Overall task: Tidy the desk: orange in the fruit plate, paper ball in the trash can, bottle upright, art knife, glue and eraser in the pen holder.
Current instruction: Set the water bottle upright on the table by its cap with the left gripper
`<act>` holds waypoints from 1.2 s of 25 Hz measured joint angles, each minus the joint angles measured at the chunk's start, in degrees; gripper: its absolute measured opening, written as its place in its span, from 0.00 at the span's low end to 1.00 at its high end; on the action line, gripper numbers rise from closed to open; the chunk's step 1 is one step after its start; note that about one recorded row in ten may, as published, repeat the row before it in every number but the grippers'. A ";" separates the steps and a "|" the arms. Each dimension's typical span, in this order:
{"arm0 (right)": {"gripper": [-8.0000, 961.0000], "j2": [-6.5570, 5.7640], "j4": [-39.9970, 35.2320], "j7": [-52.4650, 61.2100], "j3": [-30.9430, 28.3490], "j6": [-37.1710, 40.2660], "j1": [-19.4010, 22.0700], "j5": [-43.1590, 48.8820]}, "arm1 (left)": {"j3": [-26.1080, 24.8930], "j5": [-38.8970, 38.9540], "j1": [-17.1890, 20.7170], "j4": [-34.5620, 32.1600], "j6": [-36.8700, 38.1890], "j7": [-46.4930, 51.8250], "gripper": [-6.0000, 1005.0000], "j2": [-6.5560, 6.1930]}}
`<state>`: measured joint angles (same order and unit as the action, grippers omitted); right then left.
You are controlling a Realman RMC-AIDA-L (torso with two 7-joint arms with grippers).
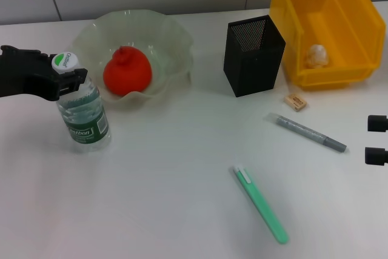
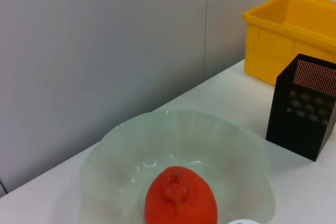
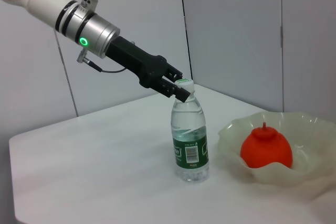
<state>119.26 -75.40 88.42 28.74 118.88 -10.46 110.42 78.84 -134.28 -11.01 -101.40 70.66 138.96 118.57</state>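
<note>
Bottle [image 1: 83, 116] stands upright, cap between left hand [image 1: 68, 76] fingers

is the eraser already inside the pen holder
No, the eraser lies on the table beside the pen holder, in front of the trash can.

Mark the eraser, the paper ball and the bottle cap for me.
eraser [image 1: 294, 102], head view, middle of its top face.
paper ball [image 1: 316, 56], head view, its middle, inside the trash can.
bottle cap [image 1: 64, 60], head view, cap top.

White table [image 1: 170, 210], bottle [image 1: 85, 116], fruit plate [image 1: 173, 40], pen holder [image 1: 253, 59], trash can [image 1: 357, 34], eraser [image 1: 294, 102]
</note>
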 joint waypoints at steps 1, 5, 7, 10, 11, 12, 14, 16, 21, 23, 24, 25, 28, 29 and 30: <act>0.47 0.00 0.03 0.00 0.04 -0.03 0.00 0.01 | 0.00 0.00 0.00 0.00 0.00 0.00 0.45 0.00; 0.47 0.00 0.08 0.00 0.05 -0.11 0.00 0.06 | -0.01 0.02 0.02 -0.04 0.00 0.00 0.45 0.00; 0.47 0.00 0.08 0.00 0.01 -0.13 0.00 0.07 | -0.26 0.07 0.12 -0.16 -0.07 -0.03 0.45 0.00; 0.47 0.00 0.09 0.00 0.12 -0.15 0.00 0.08 | -0.52 -0.02 0.31 -0.65 -0.40 -0.47 0.45 0.00; 0.47 0.00 0.09 0.00 0.15 -0.15 0.00 0.10 | -0.51 -0.07 0.31 -0.83 -0.40 -0.65 0.45 -0.01; 0.47 0.00 0.08 0.00 0.16 -0.15 0.00 0.10 | -0.51 -0.07 0.31 -0.83 -0.40 -0.65 0.45 -0.01; 0.47 0.00 0.08 0.00 0.17 -0.15 0.00 0.12 | -0.47 -0.15 0.31 -1.00 -0.40 -0.84 0.45 0.00; 0.46 0.00 0.09 0.00 0.16 -0.15 0.00 0.13 | -0.45 -0.37 0.31 -1.18 -0.40 -0.89 0.45 0.00; 0.46 0.00 0.09 0.00 0.04 -0.10 0.00 0.15 | -0.53 -0.42 0.58 -0.96 -0.42 -0.89 0.45 0.00; 0.46 0.00 0.09 0.00 0.11 -0.09 0.00 0.15 | -0.55 -0.42 0.62 -0.91 -0.43 -0.94 0.45 -0.01; 0.46 0.00 0.08 0.00 0.12 -0.09 0.00 0.15 | -0.65 -0.44 0.83 -0.79 -0.46 -1.18 0.45 -0.05; 0.46 0.00 0.09 0.00 0.15 -0.10 0.00 0.15 | -0.65 -0.44 0.83 -0.79 -0.46 -1.18 0.45 -0.05; 0.46 0.00 0.09 -0.01 0.19 -0.14 0.00 0.15 | -0.80 -0.52 1.22 -0.71 -0.52 -1.44 0.45 -0.07; 0.46 0.00 0.09 -0.01 0.21 -0.14 -0.01 0.15 | -1.14 -0.56 1.61 -0.68 -0.53 -1.58 0.45 -0.09; 0.46 0.00 0.09 -0.01 0.24 -0.14 -0.03 0.15 | -1.17 -0.56 1.64 -0.68 -0.53 -1.59 0.45 -0.10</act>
<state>119.26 -75.32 88.42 28.99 118.74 -10.49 110.57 77.67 -134.85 -9.37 -102.09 70.13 137.37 118.47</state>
